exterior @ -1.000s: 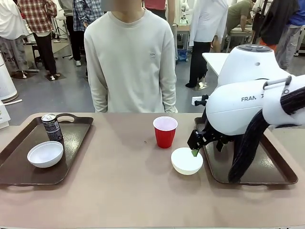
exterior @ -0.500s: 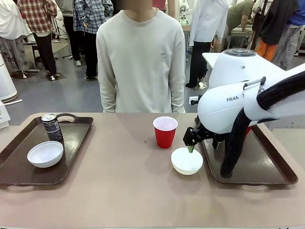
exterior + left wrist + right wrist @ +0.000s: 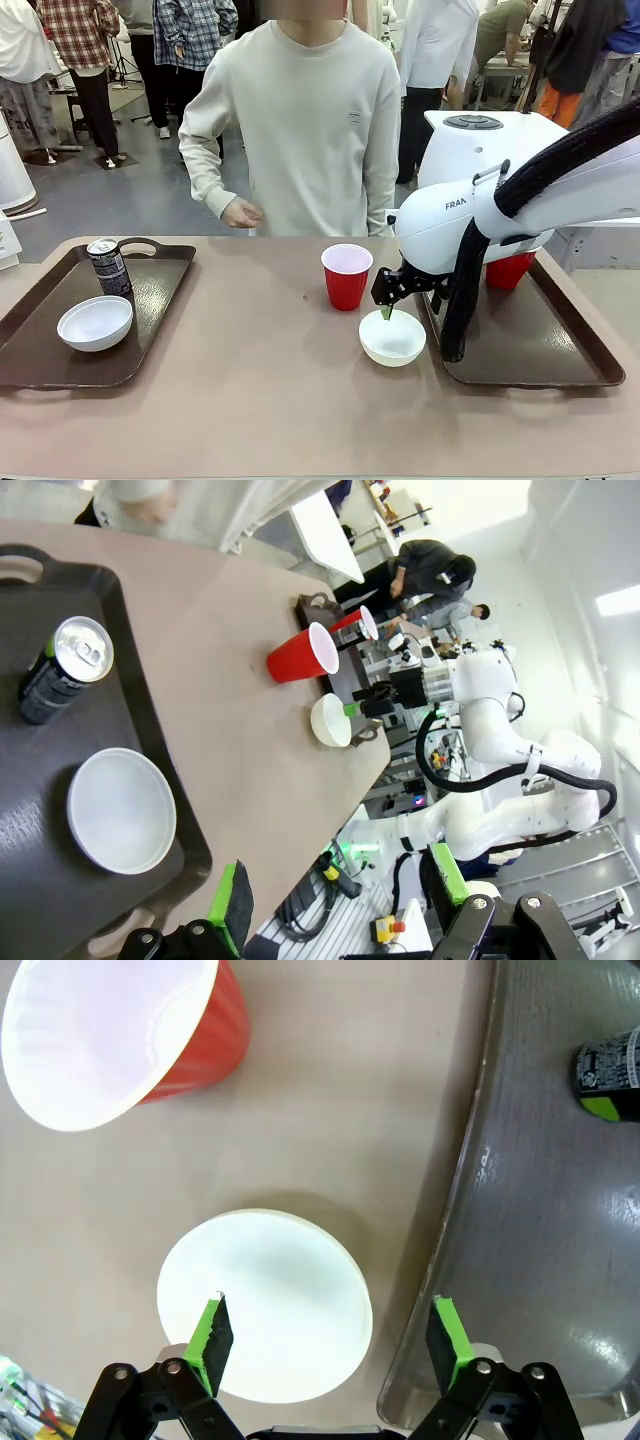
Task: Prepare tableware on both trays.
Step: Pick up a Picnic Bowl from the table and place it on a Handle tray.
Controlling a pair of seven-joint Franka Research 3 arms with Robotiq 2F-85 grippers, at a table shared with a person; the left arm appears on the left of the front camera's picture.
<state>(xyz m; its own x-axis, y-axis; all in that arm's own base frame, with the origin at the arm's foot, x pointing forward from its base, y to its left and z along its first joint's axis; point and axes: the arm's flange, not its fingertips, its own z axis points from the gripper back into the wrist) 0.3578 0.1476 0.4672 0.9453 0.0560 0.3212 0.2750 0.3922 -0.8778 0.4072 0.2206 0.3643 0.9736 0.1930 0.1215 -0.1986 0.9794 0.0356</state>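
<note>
On the left tray stand a slim black can and a white bowl. A red cup stands mid-table. A second white bowl sits on the table, right beside the right tray. My right gripper hangs open just above this bowl. In the right wrist view, one finger of that gripper is over the bowl and the other over the tray's rim. My left gripper is open, high over the left tray.
Another red cup stands on the right tray, partly behind my right arm. A dark can stands there too. A person in a pale sweatshirt stands at the far edge with one hand raised above the table.
My right arm has shifted a little left and down, its open gripper still over the bowl. The person has stepped sideways and lifted a hand.
</note>
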